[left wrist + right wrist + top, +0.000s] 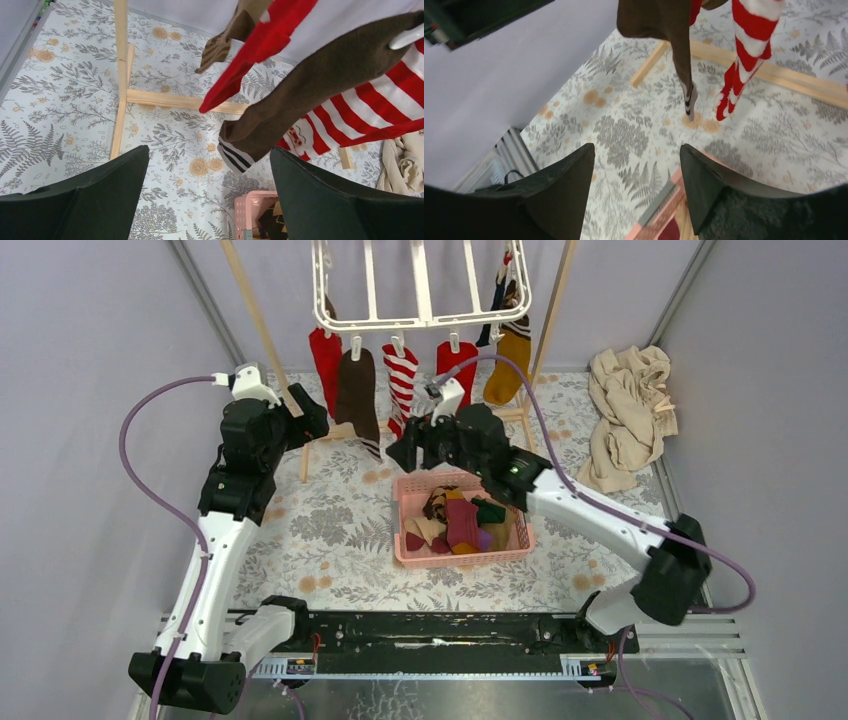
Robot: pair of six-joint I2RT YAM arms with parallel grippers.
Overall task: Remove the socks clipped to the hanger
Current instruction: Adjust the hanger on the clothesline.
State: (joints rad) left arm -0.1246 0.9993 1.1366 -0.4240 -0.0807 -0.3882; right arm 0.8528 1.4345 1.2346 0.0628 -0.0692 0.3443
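1. Hanging from the white hanger [420,315] at the back are several socks [457,360], among them a brown sock [357,390] and a striped sock [402,375]; none is gripped.
2. The left gripper [305,420] is seen spread wide and empty, just beside the brown sock.
3. The right gripper [410,448] is seen with its jaws apart and nothing between them, near the far edge of the pink basket [465,558], in which loose socks lie.
4. A reach for the next sock is judged to be the step in hand.
5. A rise to the brown or striped sock, a closing on its cloth and a downward pull off the clip would be called for.
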